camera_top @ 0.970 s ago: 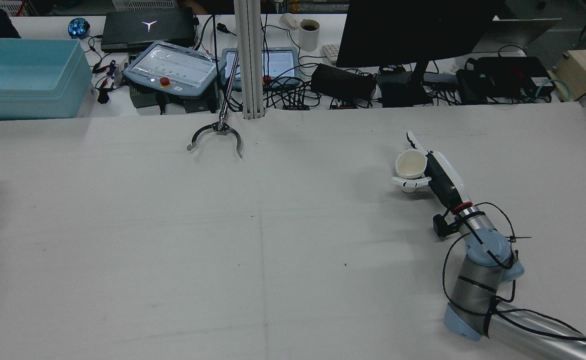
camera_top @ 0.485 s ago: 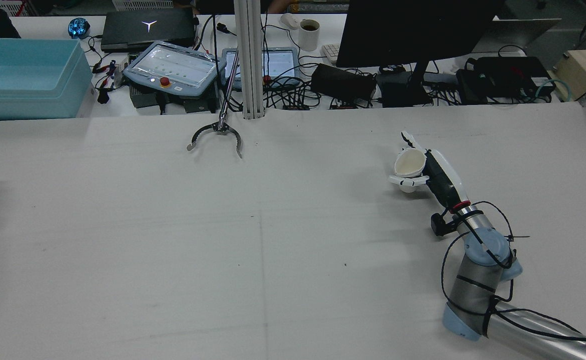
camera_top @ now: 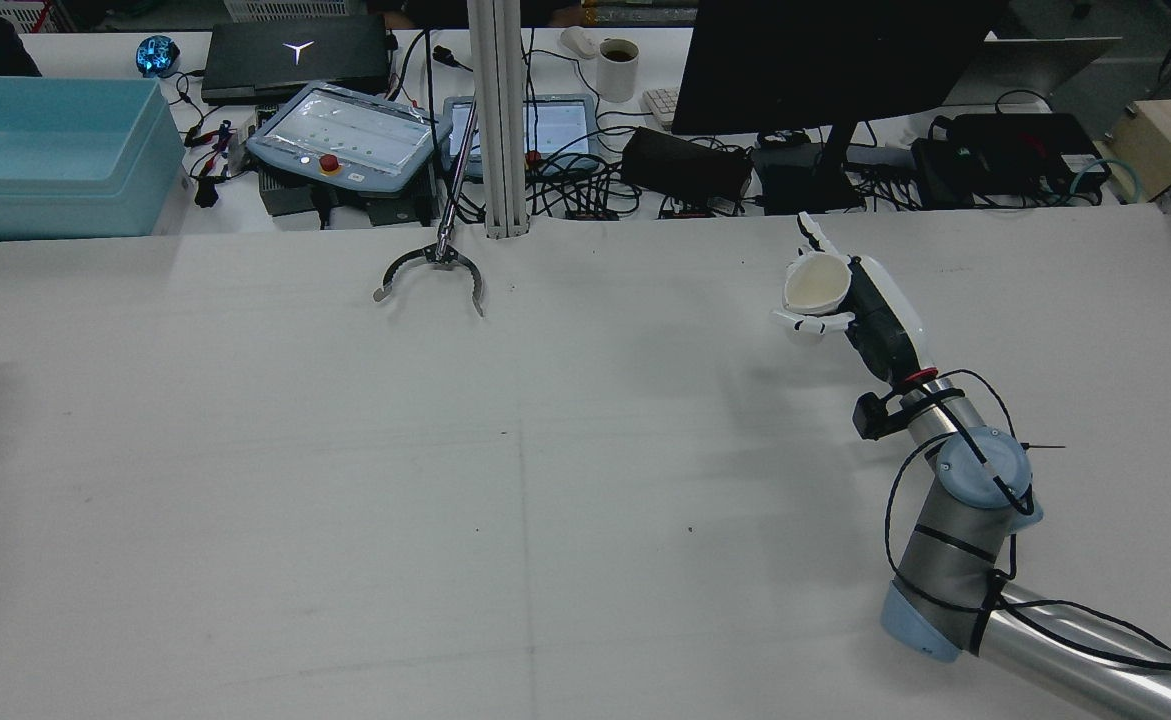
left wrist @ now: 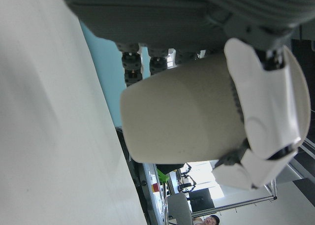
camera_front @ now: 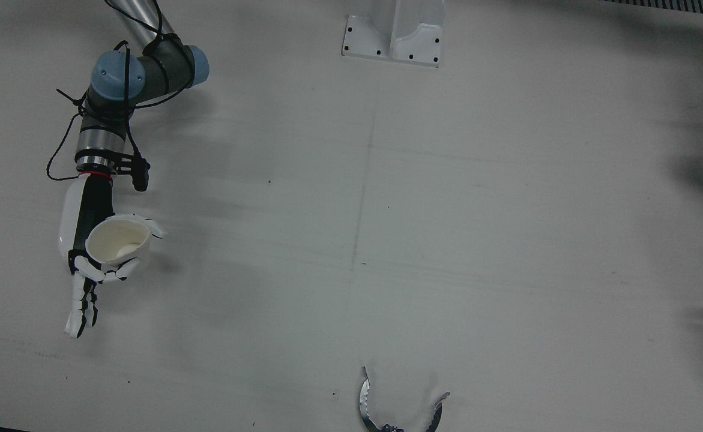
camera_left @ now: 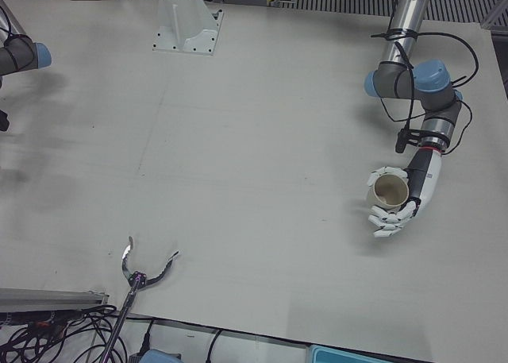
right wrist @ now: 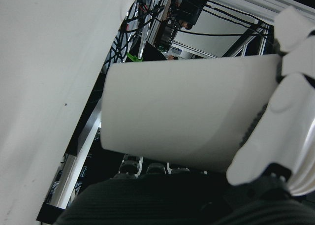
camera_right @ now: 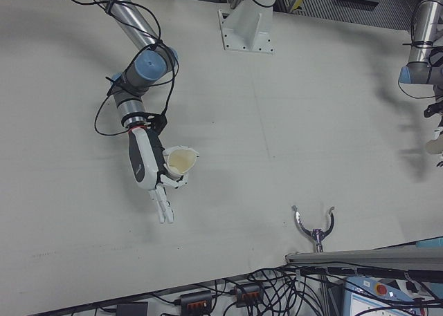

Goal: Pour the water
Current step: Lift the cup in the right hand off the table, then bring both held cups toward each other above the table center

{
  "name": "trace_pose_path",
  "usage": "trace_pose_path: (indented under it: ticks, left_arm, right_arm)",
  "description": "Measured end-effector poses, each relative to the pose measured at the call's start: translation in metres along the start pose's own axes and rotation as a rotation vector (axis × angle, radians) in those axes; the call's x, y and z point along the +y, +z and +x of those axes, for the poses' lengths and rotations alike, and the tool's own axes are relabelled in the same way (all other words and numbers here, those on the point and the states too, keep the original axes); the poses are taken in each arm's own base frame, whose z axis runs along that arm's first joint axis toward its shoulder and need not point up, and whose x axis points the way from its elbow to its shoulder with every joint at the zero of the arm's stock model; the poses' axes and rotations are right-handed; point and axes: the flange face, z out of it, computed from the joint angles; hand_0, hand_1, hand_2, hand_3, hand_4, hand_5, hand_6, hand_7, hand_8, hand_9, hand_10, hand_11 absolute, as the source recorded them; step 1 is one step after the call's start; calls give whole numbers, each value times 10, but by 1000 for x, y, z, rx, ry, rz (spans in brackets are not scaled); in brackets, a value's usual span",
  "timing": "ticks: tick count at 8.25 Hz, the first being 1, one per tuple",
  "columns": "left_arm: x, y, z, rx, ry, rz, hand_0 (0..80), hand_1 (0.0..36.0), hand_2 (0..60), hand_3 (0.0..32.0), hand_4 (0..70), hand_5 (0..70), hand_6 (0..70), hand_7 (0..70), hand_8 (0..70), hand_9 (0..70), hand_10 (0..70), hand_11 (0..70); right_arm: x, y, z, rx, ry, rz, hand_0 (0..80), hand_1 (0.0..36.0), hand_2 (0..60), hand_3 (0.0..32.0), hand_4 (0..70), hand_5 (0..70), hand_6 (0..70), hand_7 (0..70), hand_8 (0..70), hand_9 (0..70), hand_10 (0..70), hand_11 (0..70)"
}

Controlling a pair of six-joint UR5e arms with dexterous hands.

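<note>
1. My right hand (camera_top: 860,310) is wrapped around a cream cup (camera_top: 813,284); some fingers curl about its wall, while others (camera_front: 81,312) stick straight out past it.
2. The cup is carried clear above the white table (camera_top: 505,470), mouth tipped a little to one side, over the far right part of the table in the rear view.
3. My left hand (camera_left: 406,196) grips a second cup (camera_left: 389,190), beige, with its open mouth towards the left-front camera; it is held clear of the table.
4. Metal tongs (camera_top: 432,270) lie at the table's far edge, well apart from both cups.
</note>
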Motion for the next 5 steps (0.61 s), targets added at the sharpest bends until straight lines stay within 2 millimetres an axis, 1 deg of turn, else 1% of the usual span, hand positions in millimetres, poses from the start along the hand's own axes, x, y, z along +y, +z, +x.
trace_pose_path:
  ticks: [1, 2, 3, 4, 5]
  left_arm:
    - [8, 6, 1, 3, -4, -15, 490, 360, 600, 0, 413, 700, 324, 411, 173, 250, 143, 225]
    - [23, 15, 2, 3, -7, -35, 490, 360, 600, 0, 425, 700, 329, 415, 175, 252, 144, 227]
    - [48, 32, -4, -12, -13, -65, 496, 360, 600, 0, 444, 700, 334, 421, 176, 253, 144, 227]
    - [82, 57, -16, -47, -23, -108, 498, 360, 600, 0, 446, 700, 333, 421, 175, 252, 143, 226]
    - [124, 87, -34, -90, -38, -159, 499, 360, 600, 0, 454, 700, 336, 423, 177, 254, 144, 227]
  right_arm:
    - [11, 8, -17, -29, 14, -17, 479, 177, 419, 0, 699, 700, 65, 73, 3, 0, 59, 88]
    - [18, 14, -30, -49, 20, -26, 477, 206, 560, 0, 700, 700, 73, 86, 4, 3, 63, 94]
    - [22, 18, -42, -64, 20, -28, 479, 212, 564, 0, 700, 700, 73, 92, 4, 4, 64, 96]
    - [27, 21, -53, -74, 16, -25, 479, 215, 568, 0, 686, 700, 73, 92, 4, 4, 64, 97]
    - [33, 23, -65, -84, 12, -22, 479, 215, 566, 0, 678, 700, 73, 88, 4, 3, 66, 100]
